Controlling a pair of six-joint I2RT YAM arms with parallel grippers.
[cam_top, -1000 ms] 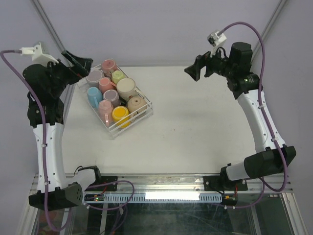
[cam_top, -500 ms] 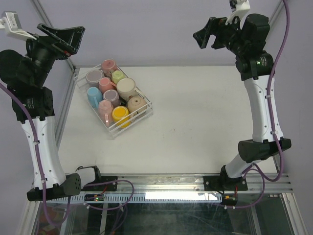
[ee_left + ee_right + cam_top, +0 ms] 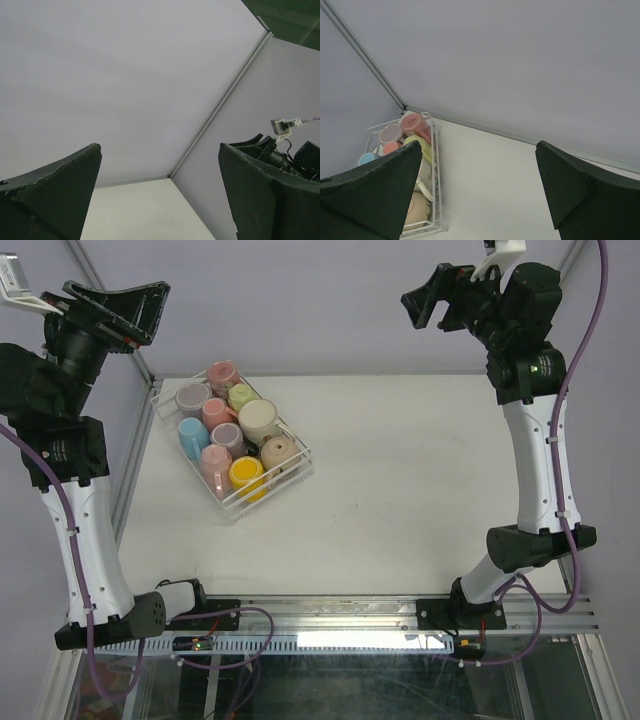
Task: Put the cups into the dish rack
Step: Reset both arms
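The clear wire dish rack (image 3: 297,472) sits on the table's left half. Several mugs lie inside it: pink (image 3: 222,373), mauve (image 3: 192,397), light blue (image 3: 192,432), cream (image 3: 259,420), beige (image 3: 278,452), yellow (image 3: 246,475). The rack also shows in the right wrist view (image 3: 436,165), with the pink mug (image 3: 414,124) at its far end. My left gripper (image 3: 112,310) is open and empty, raised high above the table's far left corner. My right gripper (image 3: 432,302) is open and empty, raised high at the far right. No mug lies outside the rack.
The white table (image 3: 420,500) ends at grey back walls with a metal corner post (image 3: 220,105). The right arm's wrist (image 3: 290,160) shows past my left gripper's right finger.
Both arms have risen from well above the table to high above the far corners, with the grippers open throughout. The mugs and the rack have not moved.
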